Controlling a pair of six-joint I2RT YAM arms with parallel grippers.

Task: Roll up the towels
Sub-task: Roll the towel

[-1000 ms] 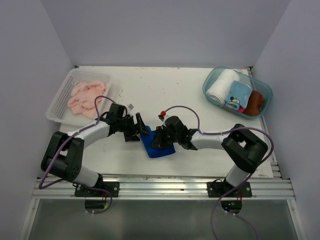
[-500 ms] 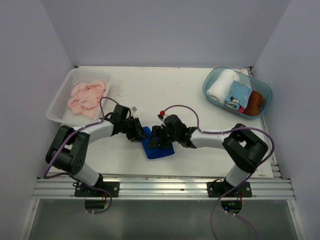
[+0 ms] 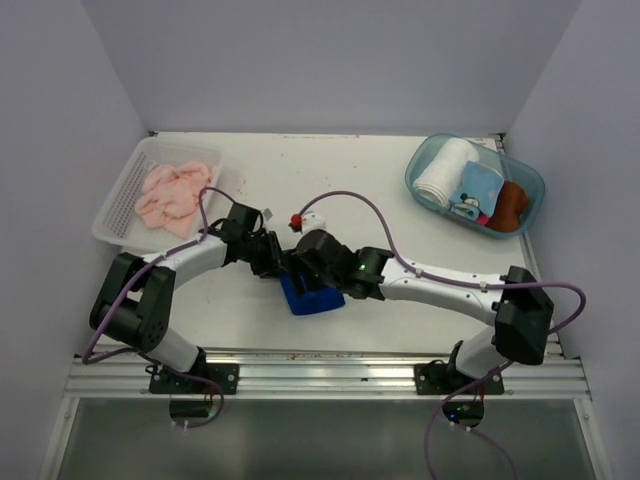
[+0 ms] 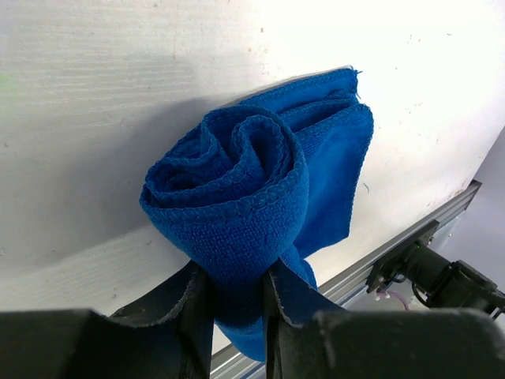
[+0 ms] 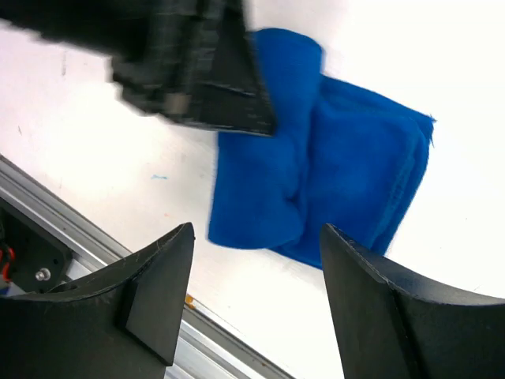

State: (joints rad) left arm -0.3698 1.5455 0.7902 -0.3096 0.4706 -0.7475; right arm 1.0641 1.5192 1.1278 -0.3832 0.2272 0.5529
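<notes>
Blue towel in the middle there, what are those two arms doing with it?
The left arm's fingers pinch the royal blue cloth towel, which is partly rolled on the white table. The right arm's fingers stand open above it, holding nothing. A pale pink towel lies crumpled in the white perforated tray.

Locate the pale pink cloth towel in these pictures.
In the top view, the pale pink cloth towel lies crumpled inside the white perforated plastic basket at the far left corner of the white table.
</notes>
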